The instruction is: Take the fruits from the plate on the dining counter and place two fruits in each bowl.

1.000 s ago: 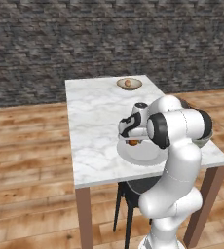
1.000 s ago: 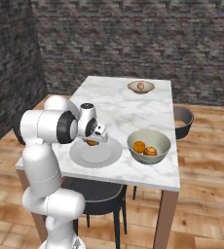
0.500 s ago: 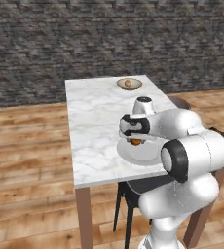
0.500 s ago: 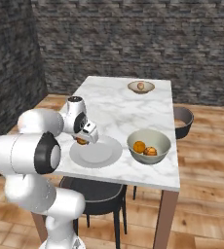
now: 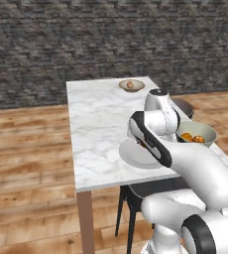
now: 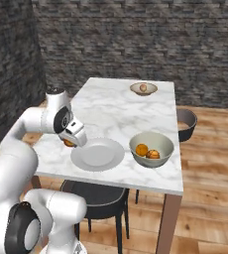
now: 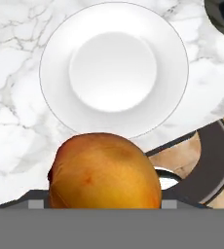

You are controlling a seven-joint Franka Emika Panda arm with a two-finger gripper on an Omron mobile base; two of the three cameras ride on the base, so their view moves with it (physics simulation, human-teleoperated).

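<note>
My gripper is shut on a reddish-orange fruit, held well above the dining counter beside the left rim of the plate. The plate is flat, pale and bare. The near bowl holds two orange fruits. The far bowl holds one pale peach fruit. In the left base view my forearm covers most of the gripper; the plate, near bowl and far bowl show there.
A dark chair stands under the counter's near edge, below the plate. Another dark round seat is at the counter's right side. Wooden floor surrounds the table and a stone wall stands behind it.
The gripper, still shut on the fruit, has moved from over the plate's middle to beyond its left rim in the right base view. The elbow has swung towards the cameras.
</note>
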